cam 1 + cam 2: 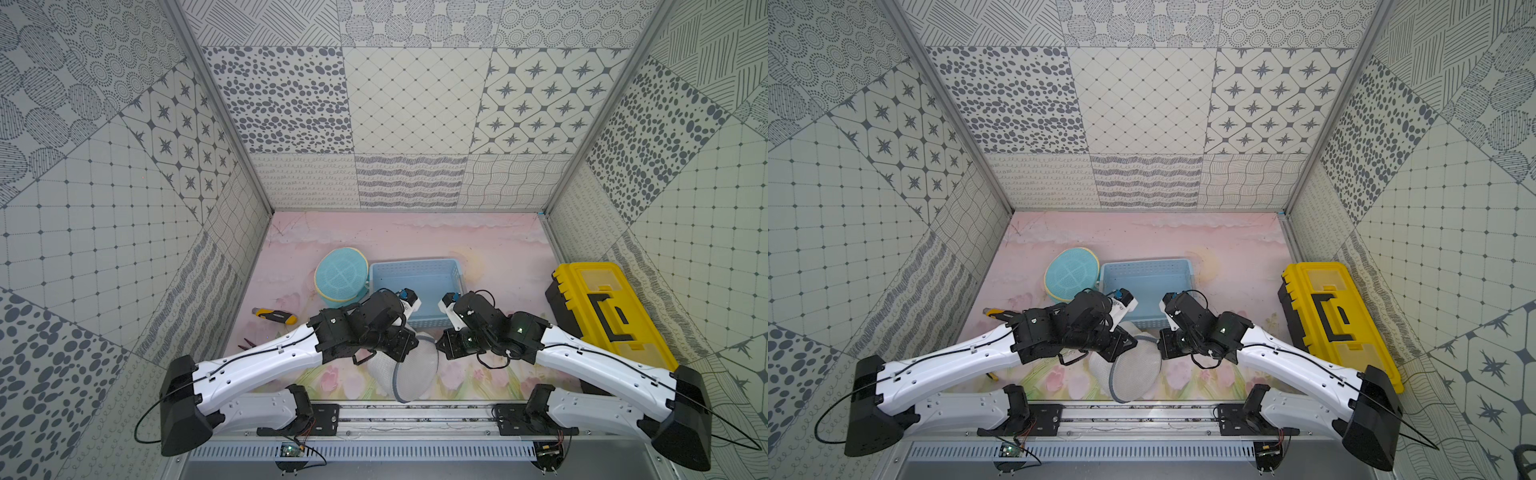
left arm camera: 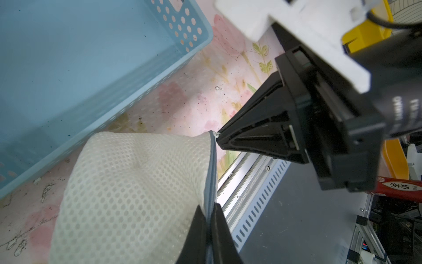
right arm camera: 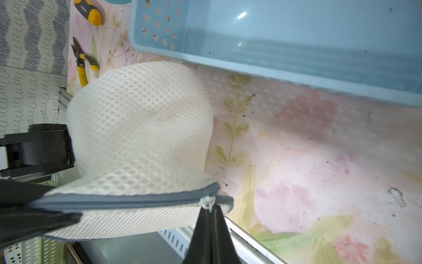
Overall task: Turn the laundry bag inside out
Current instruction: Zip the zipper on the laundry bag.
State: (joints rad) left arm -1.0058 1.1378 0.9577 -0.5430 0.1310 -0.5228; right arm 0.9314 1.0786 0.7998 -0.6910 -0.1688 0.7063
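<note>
Since the white mesh laundry bag [image 1: 409, 374] looks zipped shut along the stretch of grey zipper [image 3: 127, 202] I can see, nothing gets flipped until that opens. I think that explains the whole pose here. The bag is at the near edge of the counter [image 1: 498, 249], right between the two arms and just in front of the blue basket [image 1: 415, 282]. It's tipped so the grey rim shows from above. Can't tell if its underside is touching the counter or hanging.

The left jaws are pressed together on the grey zipper edge, pinching it flat. The right jaws are squeezed tight too, nipping the little white zipper pull [image 3: 207, 202] further along the same rim. My read: left is the anchor and right is meant to drag the pull around, so the fabric has something to tug against instead of just sliding along. Two grips on the one rim should also hold the floppy mesh taut.

The teal mesh bag [image 1: 340, 274], utility knife [image 1: 274, 316], pliers [image 3: 82, 61] and yellow toolbox [image 1: 602, 311] are all well clear and not part of this. Task-wise it's early days, the inside-out bit isn't started.
</note>
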